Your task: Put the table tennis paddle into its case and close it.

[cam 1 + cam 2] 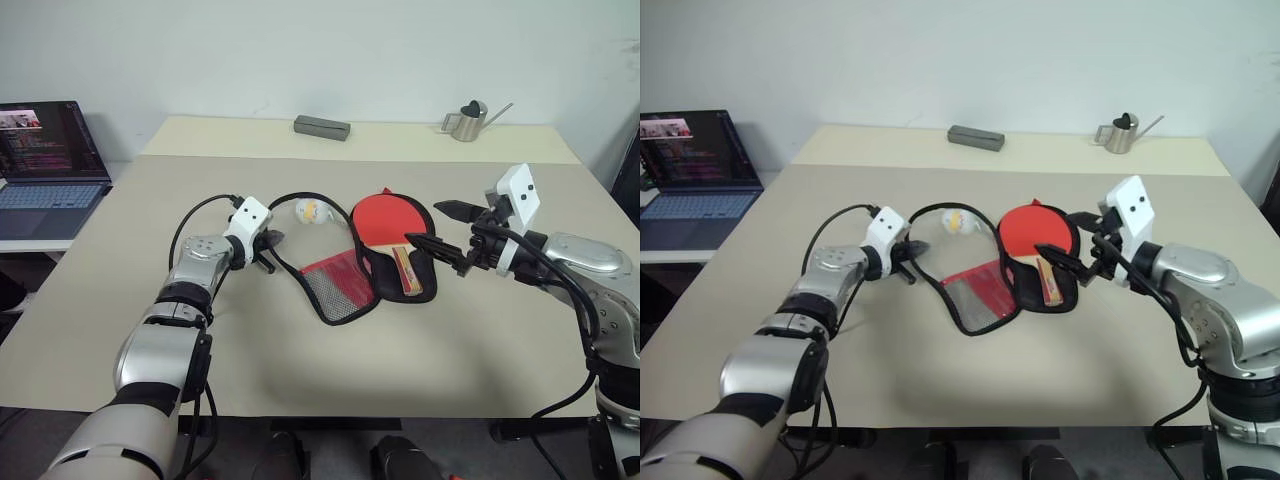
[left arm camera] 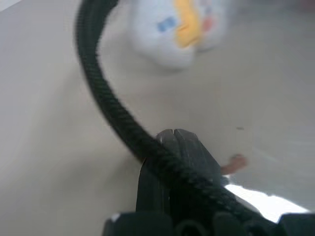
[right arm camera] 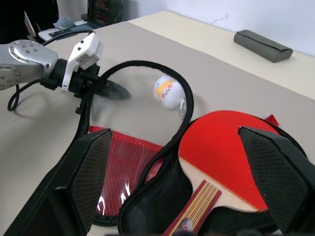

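Left gripper pinching limp case flap rim; right gripper hovering wide over rigid paddle; soft flap sagging, rim best hold.

A beige table carries a small white ball with yellow markings near its middle. At the far edge lie a grey oblong case and a small metal watering can (well apart). A laptop, screen lit, sits on a surface alongside.
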Available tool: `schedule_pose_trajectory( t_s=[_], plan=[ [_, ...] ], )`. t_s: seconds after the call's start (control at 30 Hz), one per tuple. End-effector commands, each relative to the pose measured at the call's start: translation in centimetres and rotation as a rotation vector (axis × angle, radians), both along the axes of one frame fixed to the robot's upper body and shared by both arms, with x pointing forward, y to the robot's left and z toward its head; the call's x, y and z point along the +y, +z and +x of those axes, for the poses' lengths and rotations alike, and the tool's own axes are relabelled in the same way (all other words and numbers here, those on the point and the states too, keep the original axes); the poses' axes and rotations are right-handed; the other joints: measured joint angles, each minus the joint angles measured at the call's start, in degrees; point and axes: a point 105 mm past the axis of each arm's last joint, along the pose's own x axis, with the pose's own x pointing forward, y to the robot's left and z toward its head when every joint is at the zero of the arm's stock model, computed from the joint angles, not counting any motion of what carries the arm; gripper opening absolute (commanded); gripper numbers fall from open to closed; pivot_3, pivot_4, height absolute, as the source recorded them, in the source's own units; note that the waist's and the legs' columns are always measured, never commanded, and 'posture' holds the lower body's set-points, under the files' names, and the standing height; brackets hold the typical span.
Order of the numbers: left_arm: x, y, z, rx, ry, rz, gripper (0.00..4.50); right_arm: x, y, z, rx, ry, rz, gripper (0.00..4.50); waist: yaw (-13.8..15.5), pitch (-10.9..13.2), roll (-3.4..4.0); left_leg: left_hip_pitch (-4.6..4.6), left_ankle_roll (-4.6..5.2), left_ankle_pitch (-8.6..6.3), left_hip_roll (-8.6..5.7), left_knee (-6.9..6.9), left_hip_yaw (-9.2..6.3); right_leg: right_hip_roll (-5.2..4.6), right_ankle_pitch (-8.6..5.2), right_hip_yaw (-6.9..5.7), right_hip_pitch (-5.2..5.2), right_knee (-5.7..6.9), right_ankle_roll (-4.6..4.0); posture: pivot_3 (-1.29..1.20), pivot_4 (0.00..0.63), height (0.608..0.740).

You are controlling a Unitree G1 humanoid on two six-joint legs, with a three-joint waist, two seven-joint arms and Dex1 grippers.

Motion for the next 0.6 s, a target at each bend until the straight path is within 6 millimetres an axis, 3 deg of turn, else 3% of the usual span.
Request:
schedule_pose_trajectory(
  t_s=[0.03, 0.17, 0.33, 0.47, 0.6],
  plan=[
    [-0.9, 3.4, 0.0, -0.094, -0.099, -0.068, 0.05, -0.5, 1.4, -0.8, -0.060, -0.014, -0.002, 4.50, 0.08, 0.00, 0.00, 0.00, 0.00, 0.00, -0.01, 0.00, 0.01, -0.01, 0.00, 0.00, 0.01, -0.01, 0.00, 0.00, 0.150, 0.740],
    [-4.2, 6.4, -0.5, -0.128, -0.265, -0.195, 0.05, -1.0, 1.6, -1.6, -0.060, -0.016, 0.000, 4.50, 0.40, 0.00, 0.00, 0.00, 0.00, 0.00, -0.01, 0.01, 0.01, -0.02, 0.00, -0.03, 0.03, -0.01, 0.00, 0.00, 0.150, 0.740],
    [-8.7, 8.4, -1.5, -0.144, -0.475, -0.216, 0.05, -2.0, 1.6, -2.6, -0.034, -0.012, -0.021, 4.50, 0.87, 0.00, -0.03, -0.01, 0.00, 0.00, -0.04, 0.05, -0.05, -0.02, 0.00, -0.12, 0.13, -0.06, 0.00, 0.00, 0.150, 0.740],
    [-11.4, 8.7, -1.6, -0.141, -0.532, -0.210, 0.05, -3.0, 1.7, -3.1, -0.026, -0.045, -0.042, 4.50, 0.75, 0.00, -0.03, -0.01, 0.00, 0.00, -0.04, 0.05, -0.08, -0.01, 0.00, -0.12, 0.13, -0.07, 0.01, 0.00, 0.150, 0.740],
    [-14.8, 7.6, -1.7, -0.113, -0.549, -0.189, 0.05, -3.7, 1.9, -3.7, -0.035, -0.080, -0.044, 4.50, 0.65, 0.00, -0.03, 0.00, 0.00, 0.00, -0.07, 0.06, -0.13, 0.01, -0.01, -0.11, 0.15, -0.07, 0.01, 0.00, 0.150, 0.740]
  ],
)
